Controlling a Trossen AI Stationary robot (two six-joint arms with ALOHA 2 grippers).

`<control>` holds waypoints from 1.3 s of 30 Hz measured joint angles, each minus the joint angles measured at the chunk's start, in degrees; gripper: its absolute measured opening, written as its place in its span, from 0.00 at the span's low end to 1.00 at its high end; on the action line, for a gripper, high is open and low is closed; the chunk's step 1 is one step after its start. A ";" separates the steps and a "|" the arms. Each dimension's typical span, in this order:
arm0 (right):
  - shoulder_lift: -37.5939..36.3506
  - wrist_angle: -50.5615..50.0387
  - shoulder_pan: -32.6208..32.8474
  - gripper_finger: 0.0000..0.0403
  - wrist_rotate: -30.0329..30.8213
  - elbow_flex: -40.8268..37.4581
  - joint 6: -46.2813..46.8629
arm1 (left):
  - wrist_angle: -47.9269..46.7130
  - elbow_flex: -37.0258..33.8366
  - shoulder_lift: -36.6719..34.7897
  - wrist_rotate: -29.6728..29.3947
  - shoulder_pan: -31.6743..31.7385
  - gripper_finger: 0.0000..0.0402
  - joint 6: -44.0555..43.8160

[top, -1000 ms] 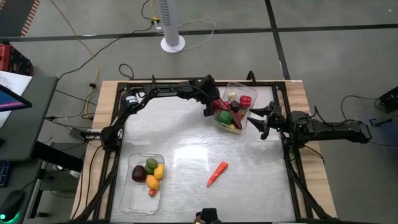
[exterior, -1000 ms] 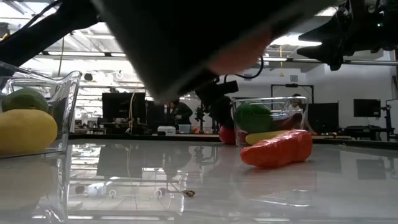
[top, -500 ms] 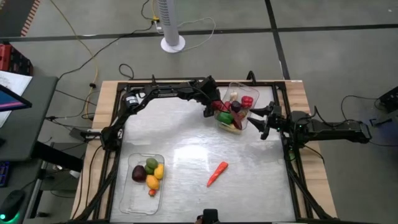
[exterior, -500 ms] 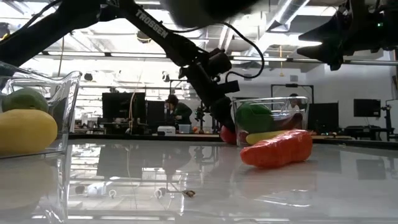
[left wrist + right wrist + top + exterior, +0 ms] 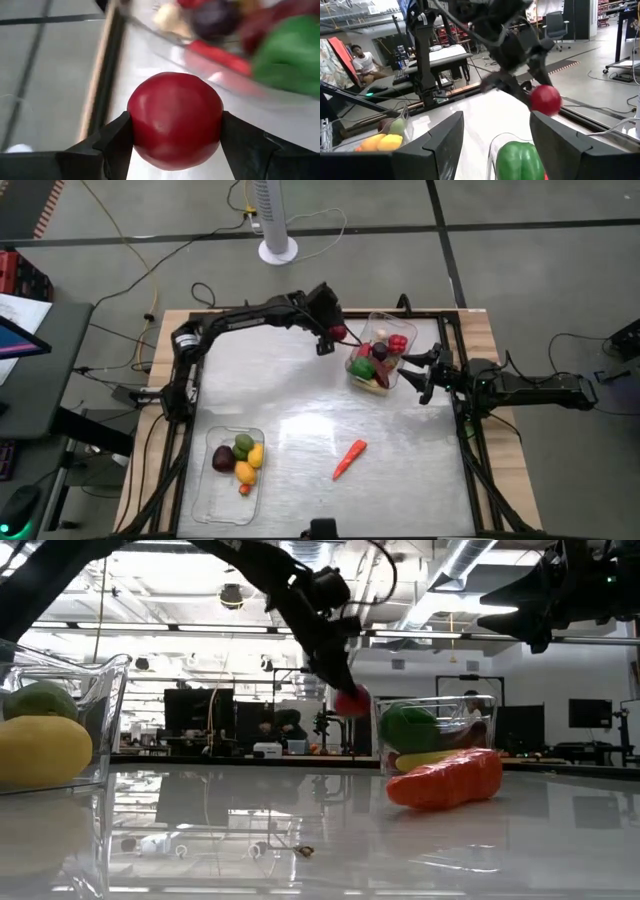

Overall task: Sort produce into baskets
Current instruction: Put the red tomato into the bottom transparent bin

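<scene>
The left pincer point(image 5: 338, 334) has lifted away from the far basket point(image 5: 400, 369) and now hangs above the surface point(image 5: 300, 410), clamped on a round red fruit point(image 5: 175, 119). The right pincer point(image 5: 415, 372) waits just right of that basket, fingers apart. An orange carrot point(image 5: 349, 459) lies mid-surface; the near-left basket point(image 5: 212, 495) holds several pieces. A fan base point(image 5: 278, 250) stands on the floor beyond.

Left pincer point(image 5: 338, 335) raised, clamped on a red fruit; right pincer point(image 5: 411, 373) hovers, spread apart.
</scene>
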 joint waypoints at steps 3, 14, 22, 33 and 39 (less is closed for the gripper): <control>0.02 -0.05 0.14 0.63 -0.11 0.00 0.12 | -4.78 0.00 -1.90 8.79 0.00 0.60 -2.32; 0.02 -0.03 0.35 0.63 -0.11 -0.02 0.25 | -34.20 0.00 -5.19 47.07 -4.24 0.60 -9.43; 0.02 -0.08 0.37 0.63 -0.15 -0.02 0.30 | -41.79 -5.24 -9.82 42.29 -18.50 0.60 -14.32; 0.00 -0.10 0.37 0.63 -0.33 -0.02 0.30 | -44.11 -14.49 -18.57 17.57 -37.85 0.62 -45.23; 0.01 1.49 0.35 0.63 -0.31 -0.07 0.22 | -46.04 -18.00 -22.41 10.32 -46.24 0.64 -56.28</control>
